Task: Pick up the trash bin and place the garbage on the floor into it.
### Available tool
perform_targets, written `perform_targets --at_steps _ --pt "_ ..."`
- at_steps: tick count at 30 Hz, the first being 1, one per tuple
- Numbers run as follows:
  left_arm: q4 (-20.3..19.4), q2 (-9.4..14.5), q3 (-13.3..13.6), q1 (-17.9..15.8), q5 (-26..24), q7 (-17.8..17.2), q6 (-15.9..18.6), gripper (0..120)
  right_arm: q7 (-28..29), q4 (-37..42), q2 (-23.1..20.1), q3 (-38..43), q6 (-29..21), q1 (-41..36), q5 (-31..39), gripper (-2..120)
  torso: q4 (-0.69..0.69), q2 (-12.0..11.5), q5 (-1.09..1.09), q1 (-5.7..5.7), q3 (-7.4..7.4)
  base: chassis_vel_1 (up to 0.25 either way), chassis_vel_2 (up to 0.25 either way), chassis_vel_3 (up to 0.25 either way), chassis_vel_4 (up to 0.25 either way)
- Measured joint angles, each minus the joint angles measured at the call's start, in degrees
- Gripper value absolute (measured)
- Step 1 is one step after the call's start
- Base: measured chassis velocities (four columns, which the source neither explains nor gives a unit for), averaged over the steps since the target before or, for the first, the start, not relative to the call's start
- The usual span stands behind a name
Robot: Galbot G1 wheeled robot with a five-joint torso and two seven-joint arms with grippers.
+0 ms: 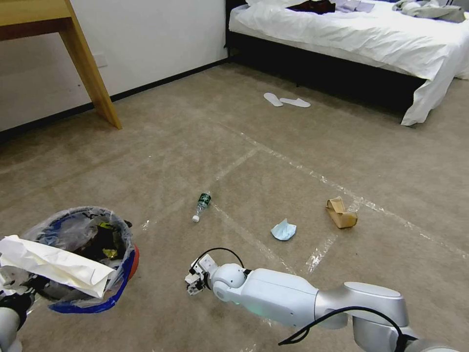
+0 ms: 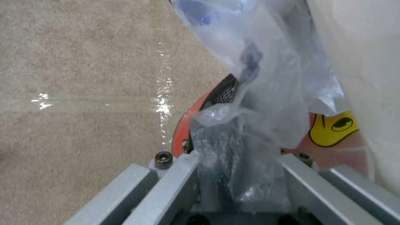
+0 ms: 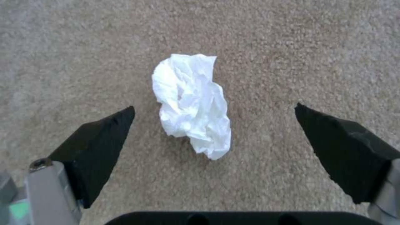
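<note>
A: Where did things stand?
B: Left gripper [image 2: 237, 175] was clamped on the trash bin [image 1: 133, 261], near left. Right gripper [image 3: 214, 125] hung spread over a tissue [image 3: 192, 104].
A: Advice?
B: Straddle it and press into the floor [image 3: 292, 47] before closing, I judged.

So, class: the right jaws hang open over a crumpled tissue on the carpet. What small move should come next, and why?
Probably lower the right gripper and close: the tissue lies loose between its open jaws, and the left gripper holds the bin nearby.
</note>
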Motion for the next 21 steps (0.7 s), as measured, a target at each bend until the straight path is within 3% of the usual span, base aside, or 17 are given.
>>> perform_targets --at_steps 21 --pt "-1.03 -0.59 0.15 0.14 0.04 0.12 -0.1 0 -1.69 -3.86 2.2 -0.37 2.32 -0.1 -1.83 93 0.0 0.0 0.0 0.0 0.0 0.0 0.0 0.0 0.0"
